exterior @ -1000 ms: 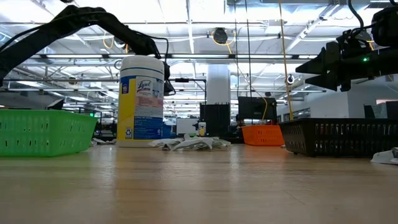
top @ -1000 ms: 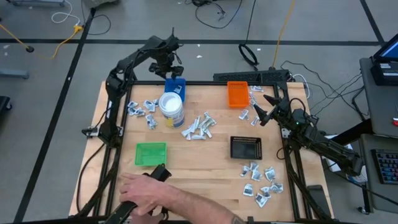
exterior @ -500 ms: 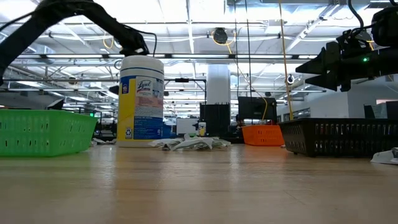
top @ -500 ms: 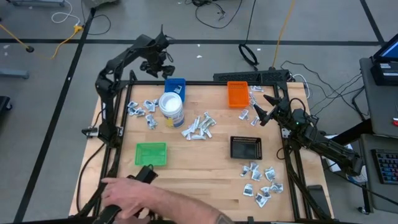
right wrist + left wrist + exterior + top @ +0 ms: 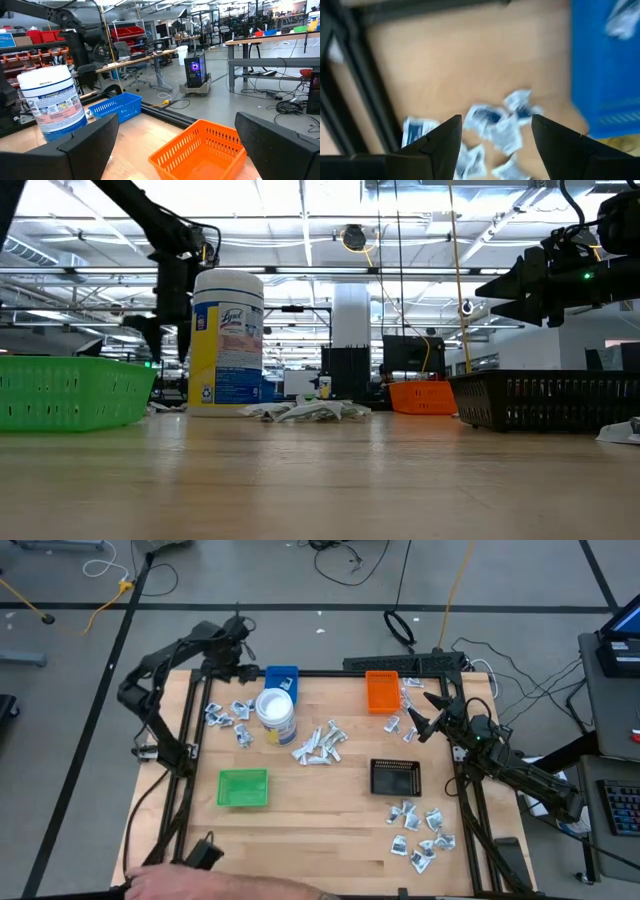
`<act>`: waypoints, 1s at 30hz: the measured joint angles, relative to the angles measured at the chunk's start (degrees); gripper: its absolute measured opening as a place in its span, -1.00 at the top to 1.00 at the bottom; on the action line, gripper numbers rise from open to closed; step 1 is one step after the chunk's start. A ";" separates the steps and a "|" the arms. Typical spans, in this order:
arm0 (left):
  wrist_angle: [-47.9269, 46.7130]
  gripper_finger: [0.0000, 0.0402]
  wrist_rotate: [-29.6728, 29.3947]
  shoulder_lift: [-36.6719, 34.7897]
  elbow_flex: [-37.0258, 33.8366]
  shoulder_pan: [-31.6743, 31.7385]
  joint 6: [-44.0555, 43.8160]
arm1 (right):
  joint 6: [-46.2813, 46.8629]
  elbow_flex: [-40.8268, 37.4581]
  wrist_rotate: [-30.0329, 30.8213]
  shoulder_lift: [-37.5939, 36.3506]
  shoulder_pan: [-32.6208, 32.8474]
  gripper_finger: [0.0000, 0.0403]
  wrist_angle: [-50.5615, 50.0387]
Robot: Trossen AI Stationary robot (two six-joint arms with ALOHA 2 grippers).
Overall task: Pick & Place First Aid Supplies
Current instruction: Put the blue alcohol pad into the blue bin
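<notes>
Wooden table point(image 5: 330, 820) sat on a grey floor w/ black tape lines and loose cables; low view looked into a workshop w/ bright ceiling lights.

L gripper point(image 5: 228, 668) hung over the far-left corner, beside the blue tray point(image 5: 282, 679). Its fingers point(image 5: 432, 147) were parted w/ nothing between them; left wrist view looked past them at blurred packets on the wood. One packet point(image 5: 622, 22) lay inside the blue tray.

R gripper point(image 5: 425, 712) hovered just right of the orange tray point(image 5: 381, 691), fingers point(image 5: 85, 145) spread wide, holding nothing.

Landmark: white tub point(image 5: 276, 715), standing upright just in front of the blue tray. First aid supplies were in clusters around it: one group point(image 5: 228, 716) just left of the tub, a pile point(image 5: 320, 744) just right of it, a few pcs point(image 5: 408, 690) by the orange tray, another group point(image 5: 421, 835) far right-front of the tub, near the table corner.

Green tray point(image 5: 243, 788) sat in front of the tub, black tray point(image 5: 396, 777) well to its right-front. Person's hand point(image 5: 165, 885) was at the near-left edge, next to a dark object point(image 5: 205, 852).
</notes>
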 joint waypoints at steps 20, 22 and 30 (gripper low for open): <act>-8.91 0.01 -14.05 1.38 -10.93 -6.51 -1.28 | 0.00 -0.01 0.00 0.00 0.01 -0.95 -0.02; -10.60 0.05 -15.43 3.11 -10.93 -6.85 -1.27 | 0.00 0.00 0.00 0.00 -0.01 -0.95 0.00; -10.24 0.18 -19.03 7.25 -10.93 -6.88 -3.46 | 0.00 0.00 0.00 0.00 0.01 -0.95 -0.01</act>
